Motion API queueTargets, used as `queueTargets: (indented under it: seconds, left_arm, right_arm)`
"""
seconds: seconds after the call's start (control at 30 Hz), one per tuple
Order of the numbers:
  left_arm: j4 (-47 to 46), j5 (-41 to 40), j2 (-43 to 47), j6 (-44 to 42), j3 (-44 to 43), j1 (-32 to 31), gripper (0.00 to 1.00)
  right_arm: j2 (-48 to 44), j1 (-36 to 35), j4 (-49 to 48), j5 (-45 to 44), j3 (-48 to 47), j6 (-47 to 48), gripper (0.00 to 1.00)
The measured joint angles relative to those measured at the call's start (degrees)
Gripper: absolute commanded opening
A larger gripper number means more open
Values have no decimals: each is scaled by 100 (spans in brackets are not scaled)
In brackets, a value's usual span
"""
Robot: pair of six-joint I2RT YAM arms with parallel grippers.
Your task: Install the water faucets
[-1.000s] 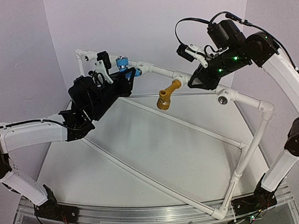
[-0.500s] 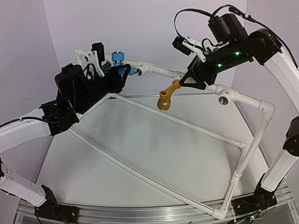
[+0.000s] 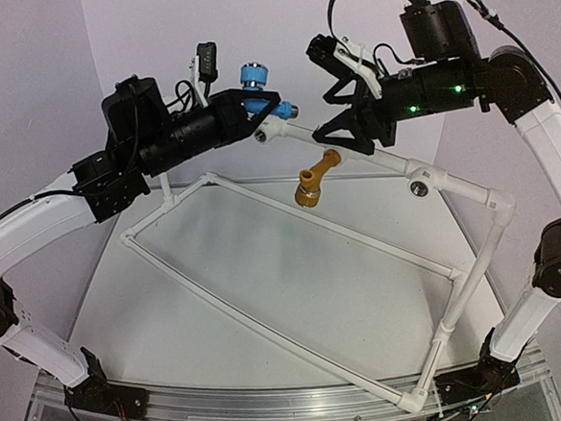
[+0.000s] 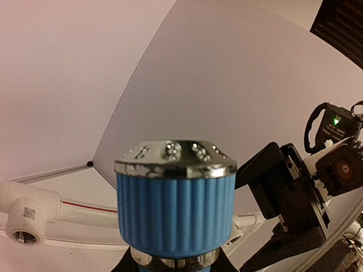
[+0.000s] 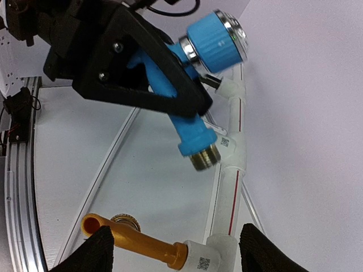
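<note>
Above white tabletop (image 3: 266, 279), pale lilac walls (image 3: 277, 28) behind, pipe frame (image 3: 290, 215) resting there: left hand (image 3: 268, 107) clamped on blue faucet (image 3: 253, 77); right hand (image 3: 320, 118) fingers apart.

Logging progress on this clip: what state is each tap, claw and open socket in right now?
blue tap: held in the air, not fitted.
yellow tap: seated in the pipe frame.
left claw: shut on the blue tap.
right claw: open, empty.
right-side socket: empty.
</note>
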State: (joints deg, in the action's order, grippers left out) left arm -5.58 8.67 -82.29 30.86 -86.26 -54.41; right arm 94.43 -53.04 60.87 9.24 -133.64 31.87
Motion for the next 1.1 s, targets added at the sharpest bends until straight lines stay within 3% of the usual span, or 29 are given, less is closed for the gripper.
queueTargets:
  seconds: [0.4,0.7,0.8,0.97,1.1]
  left_arm:
    - [1,710,-169,598,-9,-118,0]
    - [-134,869,-178,673,-11,-131,0]
    - [-129,875,-191,673,-41,-131,0]
    - [30,912,-213,668,-119,-113,10]
    - [229,907,-235,636,-163,-101,18]
  right_arm:
    - [115,-150,-245,-369,294,595,56]
    - [157,-163,-312,-475,382,820,33]
    - [157,-166,-312,-479,383,869,20]
    - [155,-166,-287,-499,446,1035,3]
    - [147,-166,-311,-518,573,1097,0]
